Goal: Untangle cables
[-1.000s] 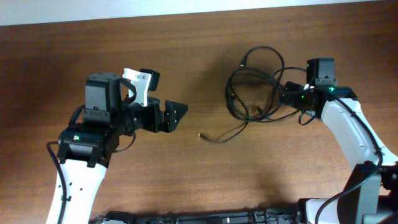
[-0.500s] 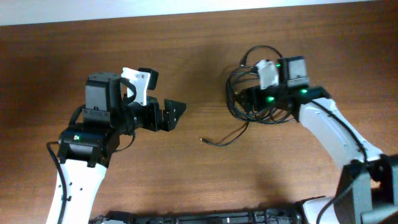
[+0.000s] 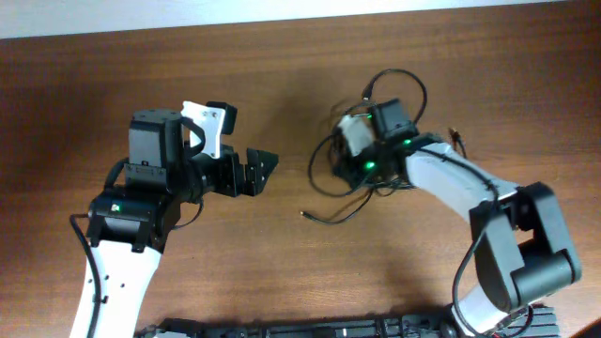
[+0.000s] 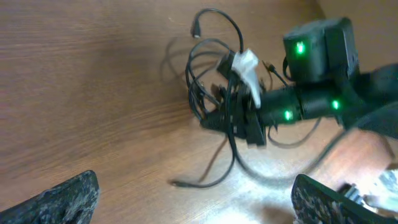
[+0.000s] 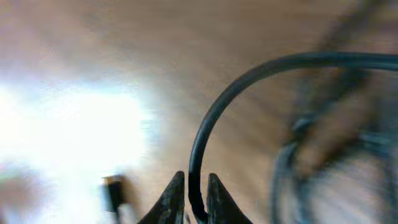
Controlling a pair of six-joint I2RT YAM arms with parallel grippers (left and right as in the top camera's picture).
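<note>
Overhead view: cables sit bunched in a tangle on the wooden table, right of centre, slightly toward the far side. One loop arcs out on the far side of the bunch. One loose end trails near-left, ending in a small plug lying flat on the wood, apart from the knot.

The right gripper is in the bunch, reaching in from the right. The right wrist view shows its fingertips almost together, with a single black strand pinched between them and curving up and away to the right. The rest of that view is blurred.

The left gripper is left of the tangle, well apart, pointing toward it and touching nothing. In the left wrist view its fingers sit at the bottom corners, spread wide, nothing between them. That view also shows the bunch with the right gripper among the strands, and the plug end on the near side.
</note>
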